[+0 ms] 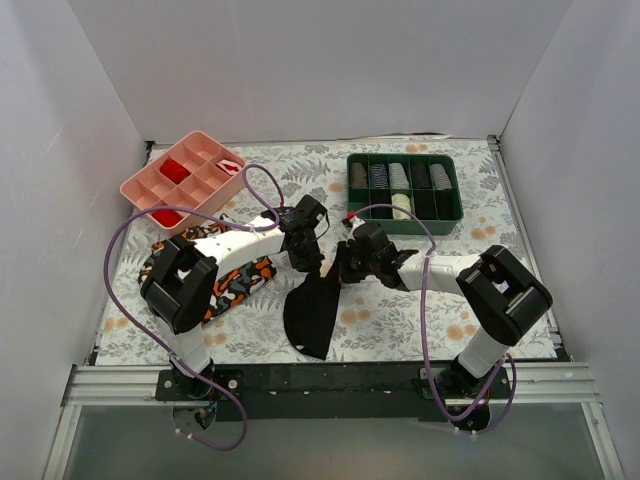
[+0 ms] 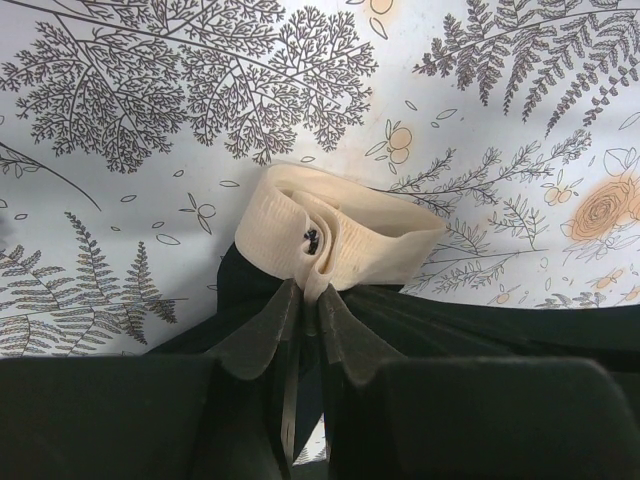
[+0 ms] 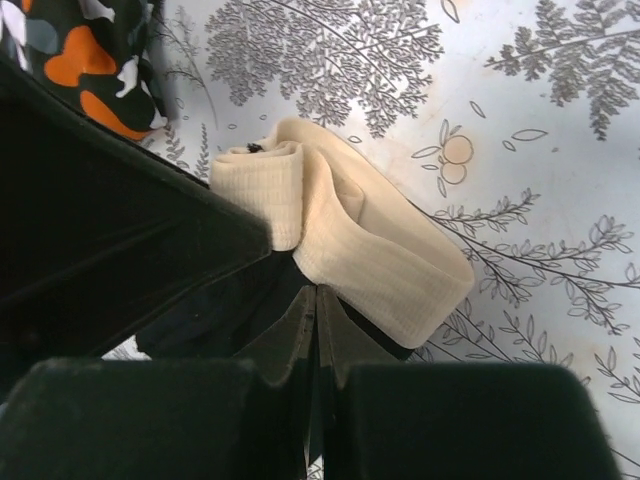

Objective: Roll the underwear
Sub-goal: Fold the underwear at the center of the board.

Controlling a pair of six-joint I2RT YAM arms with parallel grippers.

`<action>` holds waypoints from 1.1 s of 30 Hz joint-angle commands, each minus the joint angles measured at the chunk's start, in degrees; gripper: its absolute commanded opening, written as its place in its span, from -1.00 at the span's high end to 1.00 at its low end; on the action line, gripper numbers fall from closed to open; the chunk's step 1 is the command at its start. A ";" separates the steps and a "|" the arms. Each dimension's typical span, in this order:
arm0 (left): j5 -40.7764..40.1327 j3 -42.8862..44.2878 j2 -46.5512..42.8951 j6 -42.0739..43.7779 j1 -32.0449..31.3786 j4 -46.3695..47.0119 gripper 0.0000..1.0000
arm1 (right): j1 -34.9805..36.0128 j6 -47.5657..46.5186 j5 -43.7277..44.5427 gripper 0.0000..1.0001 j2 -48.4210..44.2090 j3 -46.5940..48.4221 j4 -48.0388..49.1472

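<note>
The underwear (image 1: 312, 310) is black with a cream waistband and hangs lifted at its top end between my two grippers over the floral mat. My left gripper (image 1: 307, 258) is shut on a pinched fold of the cream waistband (image 2: 370, 245), its jaws (image 2: 310, 300) closed with fabric between them. My right gripper (image 1: 342, 265) is shut on the black fabric just under the waistband (image 3: 385, 265), fingertips together (image 3: 316, 298). The waistband is bunched and folded between the two grips. The black body trails down to the mat toward the near edge.
An orange, black and white patterned cloth (image 1: 235, 280) lies under the left arm and shows in the right wrist view (image 3: 90, 50). A pink compartment tray (image 1: 150, 180) stands at the back left. A green tray (image 1: 403, 222) of rolled items stands at the back right.
</note>
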 commanded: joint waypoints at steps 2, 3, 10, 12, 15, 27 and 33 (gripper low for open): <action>-1.60 1.55 -0.77 0.53 -0.07 -0.66 0.85 | 0.28 1.40 -3.25 0.86 -0.04 -0.09 7.88; -1.51 1.47 -0.68 0.70 -0.07 -0.74 0.85 | 0.28 1.31 -3.34 0.87 -0.13 -0.18 7.97; -1.16 1.29 -0.85 0.79 -0.07 -0.22 0.85 | 0.28 1.13 -2.64 0.87 2.85 2.10 5.78; -1.34 1.29 -1.12 0.70 -0.07 -0.48 0.85 | 0.28 0.87 -1.15 0.88 3.47 2.11 4.29; -1.25 1.73 -1.56 0.79 -0.07 -0.75 0.85 | 0.28 0.17 2.89 0.89 4.53 2.72 1.39; 3.50 4.89 -3.59 -0.44 -1.21 -1.18 0.86 | 1.25 2.18 10.46 0.96 8.14 2.38 -6.44; 3.41 2.35 0.55 -2.19 -1.83 0.22 0.86 | 1.34 3.42 12.22 0.96 6.11 0.26 -3.99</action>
